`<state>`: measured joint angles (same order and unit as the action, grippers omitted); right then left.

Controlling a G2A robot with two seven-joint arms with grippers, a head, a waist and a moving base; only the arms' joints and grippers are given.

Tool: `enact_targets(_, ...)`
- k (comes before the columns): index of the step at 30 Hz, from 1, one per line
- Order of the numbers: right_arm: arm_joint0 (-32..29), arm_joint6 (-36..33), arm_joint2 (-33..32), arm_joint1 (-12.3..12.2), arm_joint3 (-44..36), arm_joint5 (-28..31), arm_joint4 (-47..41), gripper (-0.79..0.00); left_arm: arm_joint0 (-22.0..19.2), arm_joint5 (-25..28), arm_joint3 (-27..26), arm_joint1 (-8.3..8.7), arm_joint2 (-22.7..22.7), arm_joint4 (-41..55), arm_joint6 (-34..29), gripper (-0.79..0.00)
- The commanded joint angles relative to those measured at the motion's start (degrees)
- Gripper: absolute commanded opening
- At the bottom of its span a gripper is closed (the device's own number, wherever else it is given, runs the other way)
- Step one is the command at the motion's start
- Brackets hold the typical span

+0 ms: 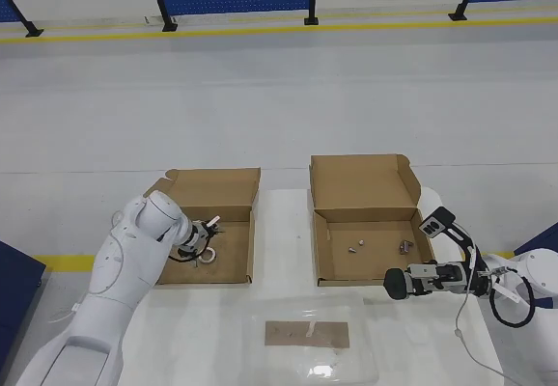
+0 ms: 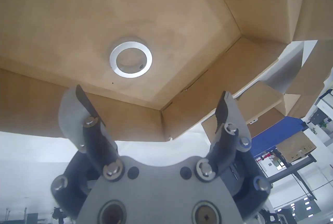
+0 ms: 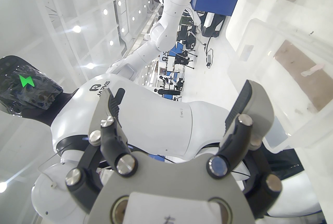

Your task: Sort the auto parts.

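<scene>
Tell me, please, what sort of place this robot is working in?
Probably a factory-style hall or robotics lab: a wide pale floor with a yellow line, rows of ceiling lights, and open cardboard boxes on a white table.

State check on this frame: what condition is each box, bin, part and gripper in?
left box: open, lid flap up.
metal ring: lying flat on the left box's floor, not gripped.
right box: open, a few small parts inside.
clear bin: uncovered, cardboard sheet on its floor.
left gripper: open, empty, over the left box.
right gripper: open, empty.
</scene>
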<state>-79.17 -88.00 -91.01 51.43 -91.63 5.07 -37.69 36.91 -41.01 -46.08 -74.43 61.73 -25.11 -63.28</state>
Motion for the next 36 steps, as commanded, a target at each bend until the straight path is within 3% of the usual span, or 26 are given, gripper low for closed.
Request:
enact_targets(1,0.00,0.00,0.00,0.00,0.00,0.00,0.00,0.000,0.00,-0.01,0.00,0.00,0.00,-0.01,0.01,0.000)
enact_targets(4,0.00,0.00,0.00,0.00,0.00,0.00,0.00,0.000,0.00,-0.01,0.00,0.00,0.00,-0.01,0.01,0.000)
enact_targets(6,0.00,0.00,0.00,0.00,0.00,0.00,0.00,0.000,1.07,4.22,0.36,0.43,3.94,6.95,-1.65,0.000)
enact_targets(10,0.00,0.00,0.00,0.00,0.00,0.00,0.00,0.000,3.29,8.87,-3.43,1.76,7.45,9.59,-3.20,0.000)
enact_targets(20,0.00,0.00,0.00,0.00,0.00,0.00,0.00,0.000,13.87,11.99,-24.25,5.01,13.96,13.48,-11.98,0.000)
enact_targets(25,0.00,0.00,0.00,0.00,0.00,0.00,0.00,0.000,18.34,12.81,-33.25,6.07,13.59,12.19,-12.80,0.000)
enact_targets(27,0.00,0.00,0.00,0.00,0.00,0.00,0.00,0.000,19.08,15.54,-35.76,6.53,12.49,10.85,-15.53,0.000)
enact_targets(36,0.00,0.00,0.00,0.00,0.00,0.00,0.00,0.000,19.14,16.05,-35.86,6.63,12.37,10.54,-16.04,0.000)
